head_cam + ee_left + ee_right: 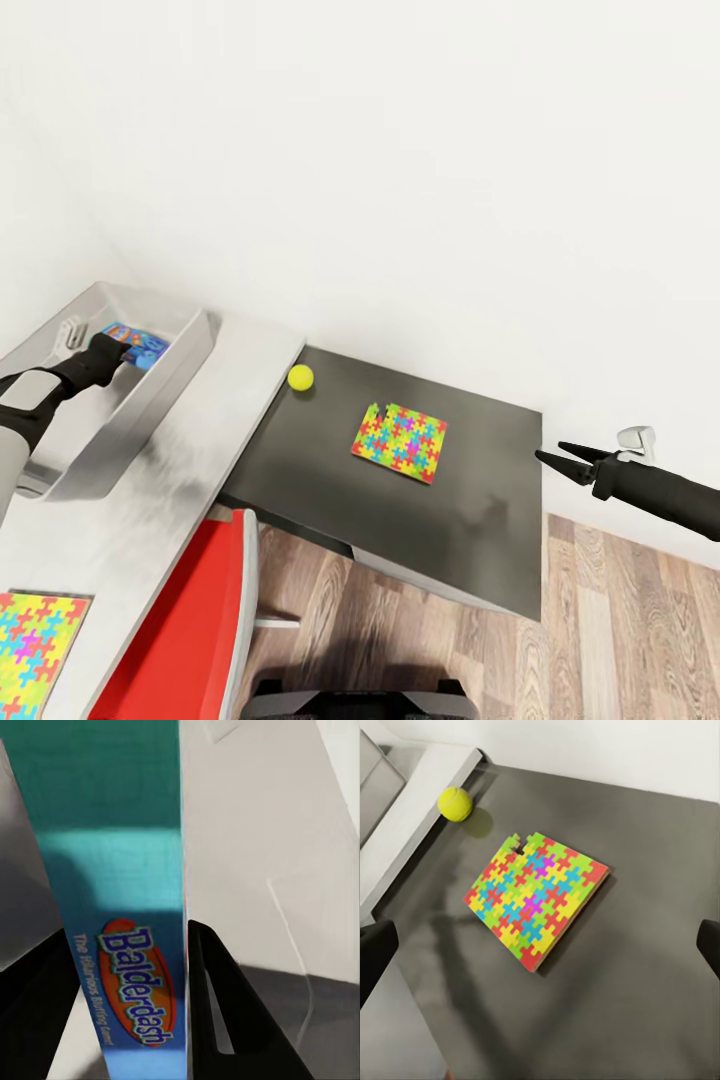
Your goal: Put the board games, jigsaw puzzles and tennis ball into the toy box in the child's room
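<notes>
My left gripper (135, 352) reaches into the grey toy box (160, 400) and is shut on a blue Balderdash board game (140, 345). In the left wrist view the game box (127, 945) stands on edge between the dark fingers (225, 1020). A yellow tennis ball (300, 377) and a colourful jigsaw puzzle (400, 442) lie on the dark table (470, 500). A second jigsaw puzzle (35, 645) lies on the light grey table (210, 440) near me. My right gripper (552, 452) hovers open just off the dark table's right edge, its fingertips (375, 952) wide apart, facing the puzzle (536, 900) and ball (454, 802).
A red chair (190, 630) stands tucked against the light table's front edge. White walls close in behind both tables. Wooden floor (620, 620) lies to the right and in front of the dark table.
</notes>
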### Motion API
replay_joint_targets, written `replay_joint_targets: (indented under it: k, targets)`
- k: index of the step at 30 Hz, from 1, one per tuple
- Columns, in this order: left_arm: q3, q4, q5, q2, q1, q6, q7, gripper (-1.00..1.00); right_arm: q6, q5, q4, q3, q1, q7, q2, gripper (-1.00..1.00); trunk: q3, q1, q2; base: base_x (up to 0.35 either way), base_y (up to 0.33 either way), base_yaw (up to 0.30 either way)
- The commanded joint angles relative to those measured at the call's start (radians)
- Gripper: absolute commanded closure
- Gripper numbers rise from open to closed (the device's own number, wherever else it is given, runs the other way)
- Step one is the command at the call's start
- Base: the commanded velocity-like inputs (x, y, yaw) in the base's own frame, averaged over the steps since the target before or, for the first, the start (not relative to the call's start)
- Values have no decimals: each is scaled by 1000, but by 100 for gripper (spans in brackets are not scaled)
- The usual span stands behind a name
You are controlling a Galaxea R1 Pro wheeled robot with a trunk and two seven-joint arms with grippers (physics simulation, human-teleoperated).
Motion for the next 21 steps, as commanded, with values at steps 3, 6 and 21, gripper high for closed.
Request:
replay_joint_targets:
  k: [3, 6, 21]
  targets:
    - [12, 0, 7, 1, -3, 8, -4, 100, 8, 4, -1, -1, -1, 6, 1, -100, -6, 0, -2, 0, 0, 0]
    - [14, 0, 8, 2, -4, 8, -5, 100, 8, 4, -1, -1, -1, 6, 1, -100, -11, 0, -2, 0, 0, 0]
    - [14, 0, 3, 8, -3, 8, -4, -100, 19, 4, -1, -4, -2, 0, -1, -100, -22, 0, -2, 0, 0, 0]
